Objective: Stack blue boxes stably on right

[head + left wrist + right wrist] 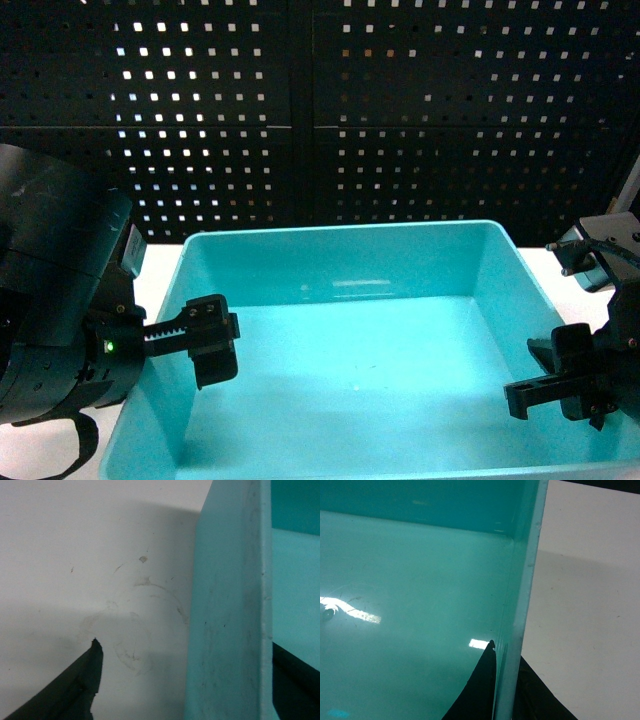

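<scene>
Each claw (pixel 160 345) (pixel 590 385) straddles a wall of the blue box (pixel 340 260).

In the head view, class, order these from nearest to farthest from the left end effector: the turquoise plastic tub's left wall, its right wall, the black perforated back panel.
1. Left wall, astride it.
2. Right wall, opposite.
3. Black perforated panel, behind.

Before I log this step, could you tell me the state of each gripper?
Left gripper: open, straddling the blue box left wall.
Right gripper: shut on the box's right wall.
</scene>
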Tool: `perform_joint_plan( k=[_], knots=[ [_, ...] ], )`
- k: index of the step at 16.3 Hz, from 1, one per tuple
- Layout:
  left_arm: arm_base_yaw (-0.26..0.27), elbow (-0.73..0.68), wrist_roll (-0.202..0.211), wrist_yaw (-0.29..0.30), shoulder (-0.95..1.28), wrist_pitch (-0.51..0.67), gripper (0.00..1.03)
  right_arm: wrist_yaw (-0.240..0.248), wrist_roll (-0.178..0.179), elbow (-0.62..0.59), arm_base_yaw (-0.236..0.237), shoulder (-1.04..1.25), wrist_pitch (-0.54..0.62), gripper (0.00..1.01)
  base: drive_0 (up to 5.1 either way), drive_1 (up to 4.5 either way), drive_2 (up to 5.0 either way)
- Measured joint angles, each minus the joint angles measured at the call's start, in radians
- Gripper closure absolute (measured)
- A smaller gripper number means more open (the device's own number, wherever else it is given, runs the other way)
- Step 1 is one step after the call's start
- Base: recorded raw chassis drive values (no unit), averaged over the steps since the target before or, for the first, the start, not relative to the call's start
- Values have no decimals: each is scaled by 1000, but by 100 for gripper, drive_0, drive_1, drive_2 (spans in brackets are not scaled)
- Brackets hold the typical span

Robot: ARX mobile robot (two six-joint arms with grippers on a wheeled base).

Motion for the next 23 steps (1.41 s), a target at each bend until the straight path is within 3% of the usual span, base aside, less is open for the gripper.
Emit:
perform_joint_plan(
  k=[2, 6, 10, 13, 18, 23],
  knots=[
    [0, 0, -21, 8, 3, -1, 29, -2, 0, 0, -2, 4, 1, 94, 0, 0, 0],
    [1, 0, -19, -6, 21, 23, 67, -14, 0, 2, -15, 5, 1, 94, 0, 0, 0],
    [-11, 0, 40, 22, 21, 26, 98, -26, -26, 2, -30, 6, 29, 94, 0, 0, 0],
    [-13, 0, 51, 10, 13, 22, 98, -37, -25, 0, -38, 4, 42, 94, 0, 0, 0],
    [-18, 33, 122, -28, -80, 22, 98, -56, 5, 35, -60, -77, 14, 94, 0, 0, 0],
    [8, 143, 182, -4, -222, -3, 98, -79, 11, 158, -87, -237, -39, 94, 0, 0, 0]
  ],
)
